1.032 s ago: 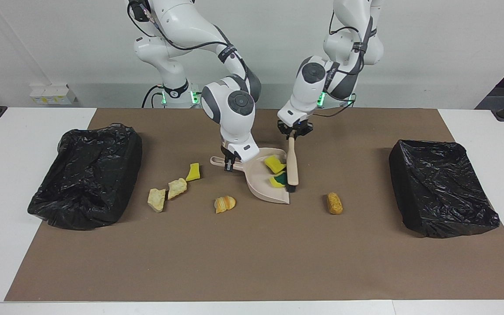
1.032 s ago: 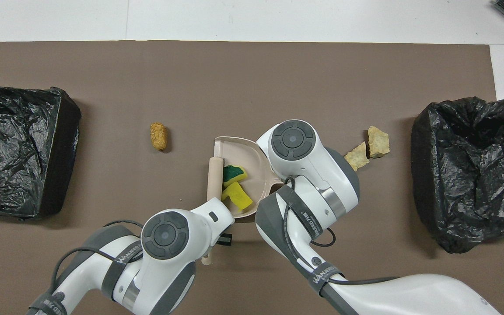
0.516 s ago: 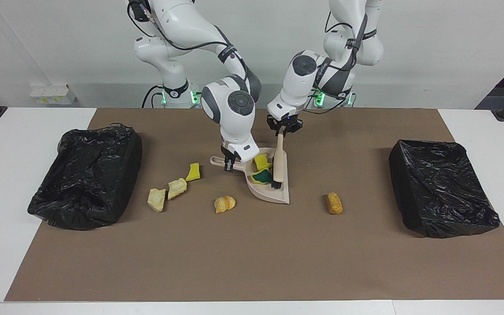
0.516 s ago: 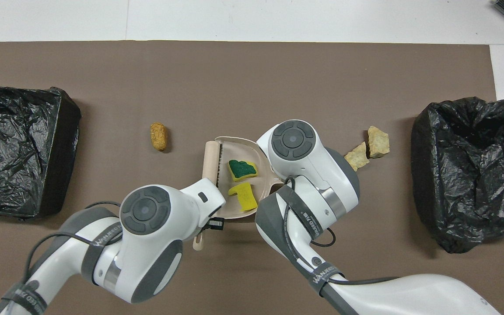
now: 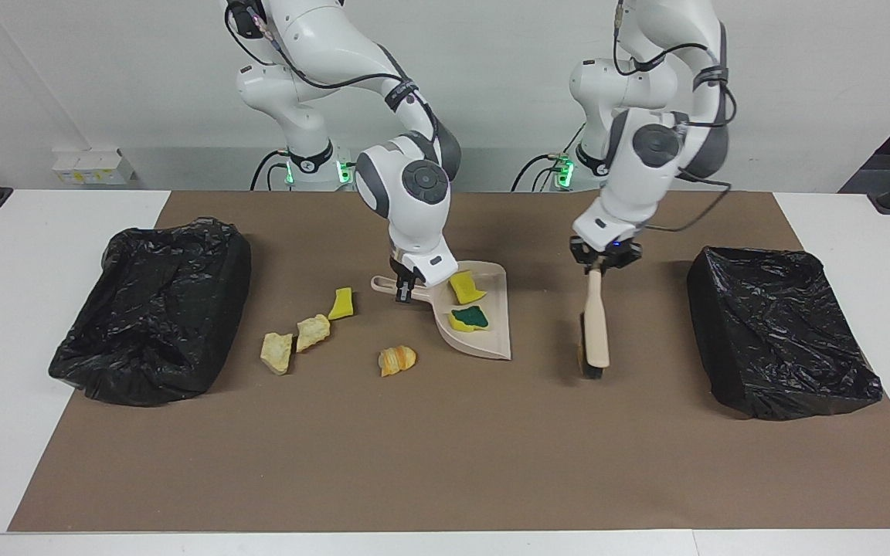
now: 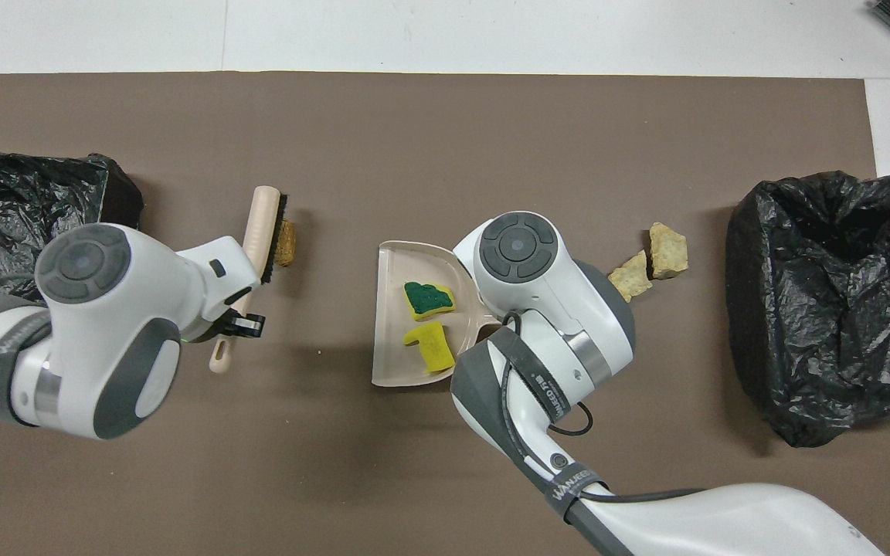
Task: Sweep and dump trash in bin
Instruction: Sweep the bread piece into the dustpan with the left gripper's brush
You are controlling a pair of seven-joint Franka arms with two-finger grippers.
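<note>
My left gripper (image 5: 602, 261) is shut on the handle of the beige brush (image 5: 595, 328). The brush's black bristles hover above the mat by an orange-brown piece of trash (image 6: 286, 243), on that piece's side toward the left arm's end. My right gripper (image 5: 410, 287) is shut on the handle of the beige dustpan (image 5: 491, 344), which lies flat on the mat. In the pan lie a yellow sponge bit (image 5: 466, 287) and a green-backed one (image 5: 470, 318). On the mat toward the right arm's end lie a yellow bit (image 5: 342, 303), two tan chunks (image 5: 312, 332) (image 5: 276, 352) and an orange-brown piece (image 5: 397, 360).
A black-bagged bin (image 5: 151, 316) stands at the right arm's end of the brown mat (image 5: 445, 463). Another bin (image 5: 785, 332) stands at the left arm's end, close to the brush. In the overhead view the right arm hides its gripper and some scraps.
My left gripper lifted the brush out of the dustpan and carried it toward the left arm's end, still raised, by the lone orange-brown piece. The two sponge bits stay in the pan. The right arm has not moved.
</note>
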